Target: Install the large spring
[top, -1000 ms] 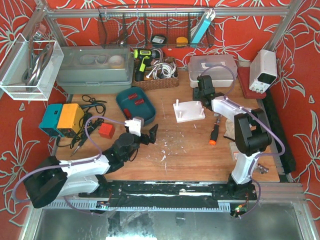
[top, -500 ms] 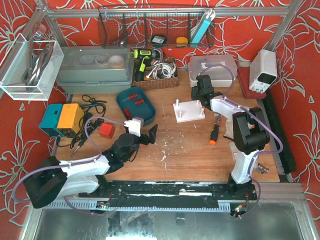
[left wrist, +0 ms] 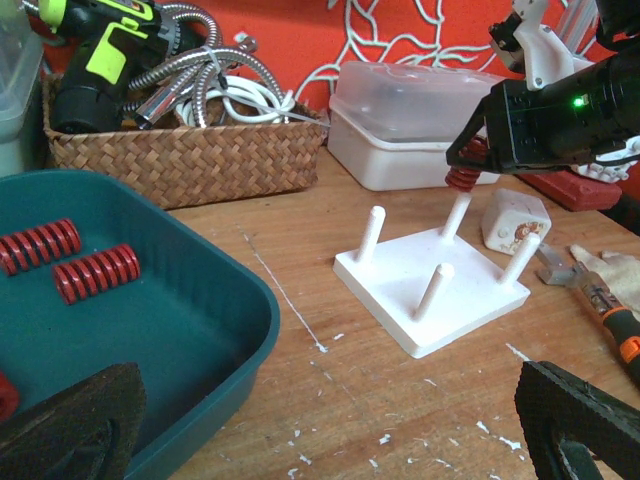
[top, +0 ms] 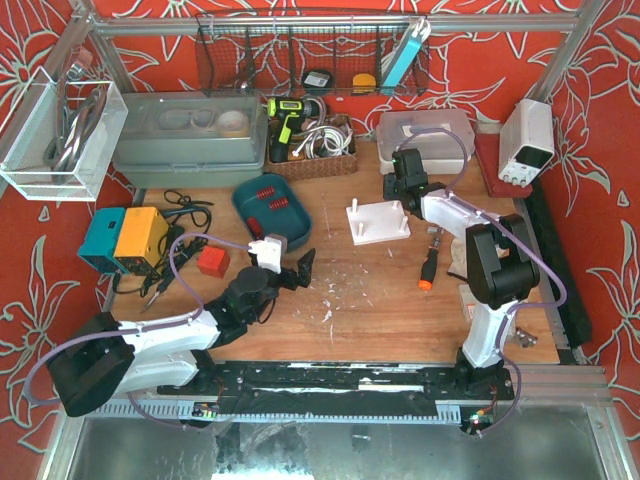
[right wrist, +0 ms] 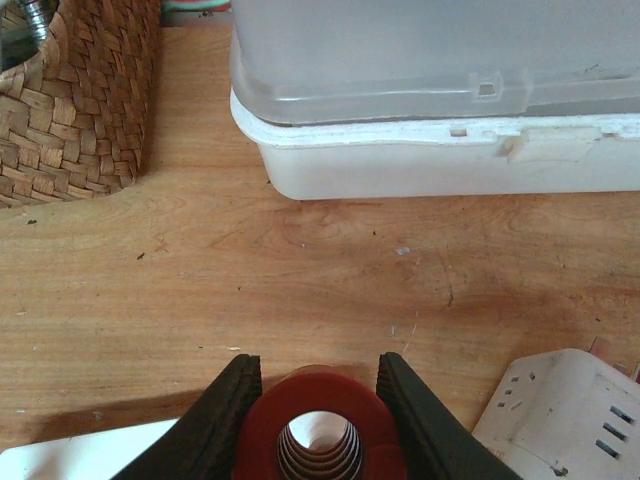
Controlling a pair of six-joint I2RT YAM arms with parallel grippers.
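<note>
Left wrist view: my right gripper [left wrist: 462, 165] clamps the large spring [left wrist: 461, 181] atop a peg [left wrist: 455, 218] of the white base [left wrist: 470, 310]; pushing it down is what's left, I judge. My left gripper [top: 299, 268] gapes, empty.

A: How are the arms built?
B: White links and black joints are seen on the left arm [top: 160, 340] and the right arm [top: 452, 213]; a lilac cable [top: 186, 247] is looped along each.
A: And the ends?
B: Black fingers [right wrist: 224, 418] are fitted to the right gripper [right wrist: 318, 405], rough black ones to the left gripper [top: 300, 268]. A green light [left wrist: 577, 101] is lit on the right gripper's black housing; a white block [top: 266, 248] is mounted at the left wrist.
</note>
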